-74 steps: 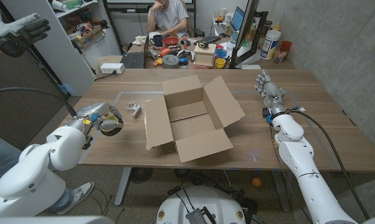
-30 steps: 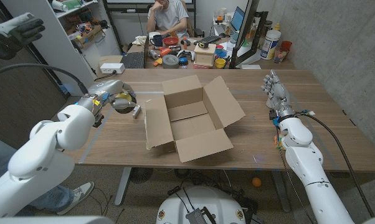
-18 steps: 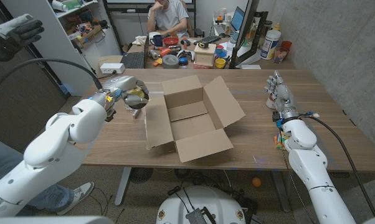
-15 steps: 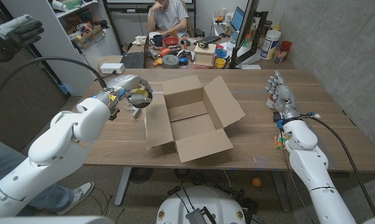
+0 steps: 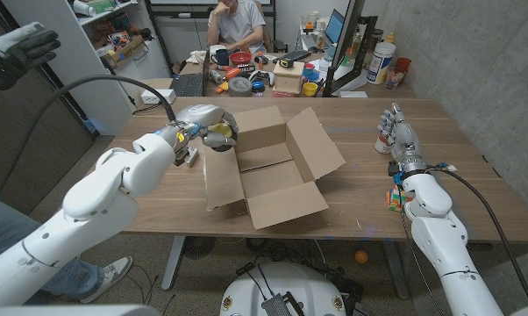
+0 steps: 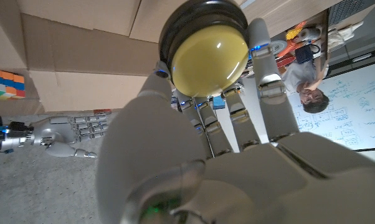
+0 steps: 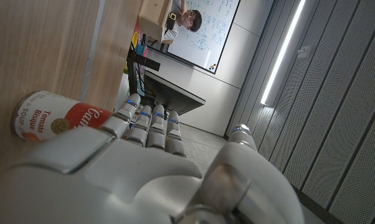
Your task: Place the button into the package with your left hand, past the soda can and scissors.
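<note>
Moved: left hand (image 5: 204,130) w/ button (image 5: 217,136) now at box (image 5: 268,167) left flap | L fingers gripping button, above table | R hand (image 5: 393,132) spread, idle | Risk: early release drops it outside flap; scissors (image 5: 190,156) beneath

Your robot's arms are glossy white rounded shells, its left hand (image 5: 203,130) and right hand (image 5: 395,132) silver-grey with black cables trailing.

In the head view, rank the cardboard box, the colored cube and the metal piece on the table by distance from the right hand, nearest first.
1. Colored cube, beside the right hand on the table's right side.
2. Cardboard box, mid-table.
3. Metal piece, beyond the box, under the left hand.
</note>
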{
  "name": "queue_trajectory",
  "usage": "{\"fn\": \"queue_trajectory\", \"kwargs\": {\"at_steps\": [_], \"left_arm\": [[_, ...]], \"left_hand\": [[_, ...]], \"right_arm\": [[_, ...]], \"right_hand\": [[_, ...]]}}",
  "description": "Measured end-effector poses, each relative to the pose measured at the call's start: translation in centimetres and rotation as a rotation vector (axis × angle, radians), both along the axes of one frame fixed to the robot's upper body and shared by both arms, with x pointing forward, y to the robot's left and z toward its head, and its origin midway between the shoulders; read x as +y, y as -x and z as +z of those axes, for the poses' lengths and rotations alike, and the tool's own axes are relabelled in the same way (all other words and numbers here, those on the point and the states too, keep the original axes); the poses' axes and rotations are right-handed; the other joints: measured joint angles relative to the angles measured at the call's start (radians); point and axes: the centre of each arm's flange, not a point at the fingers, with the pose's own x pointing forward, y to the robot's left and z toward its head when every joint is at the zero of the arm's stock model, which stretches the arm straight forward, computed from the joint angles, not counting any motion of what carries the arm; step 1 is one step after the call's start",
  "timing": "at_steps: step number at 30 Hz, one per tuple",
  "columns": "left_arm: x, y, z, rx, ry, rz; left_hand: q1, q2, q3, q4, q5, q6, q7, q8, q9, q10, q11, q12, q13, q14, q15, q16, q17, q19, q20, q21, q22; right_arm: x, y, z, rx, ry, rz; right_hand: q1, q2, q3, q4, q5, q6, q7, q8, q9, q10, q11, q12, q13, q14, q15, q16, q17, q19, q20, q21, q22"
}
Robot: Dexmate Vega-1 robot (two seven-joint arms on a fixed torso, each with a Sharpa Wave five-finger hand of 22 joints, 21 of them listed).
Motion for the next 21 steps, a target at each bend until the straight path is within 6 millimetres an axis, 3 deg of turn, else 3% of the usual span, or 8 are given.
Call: {"fn": "queue_trajectory", "kwargs": {"at_steps": [21], "left_arm": [[-4.8, -1.5, -0.5, 0.012, -0.077, -0.177]], "left_hand": [[0.000, 0.000, -0.001, 0.001, -0.003, 0.005, -0.005, 0.001, -0.005, 0.012, -0.009, -0.007, 0.005, 0.010, 0.000, -0.008, -0.005, 0.006, -0.006, -0.011, 0.002]], "right_arm": [[-0.3, 0.1, -0.7, 0.008, -0.011, -0.011]], "right_hand": [[0.000, 0.000, -0.004, 0.004, 0.000, 0.000, 0.000, 0.000, 0.000, 0.002, -0.002, 0.000, 0.000, 0.005, -0.005, 0.000, 0.000, 0.000, 0.000, -0.004, 0.000]]}}
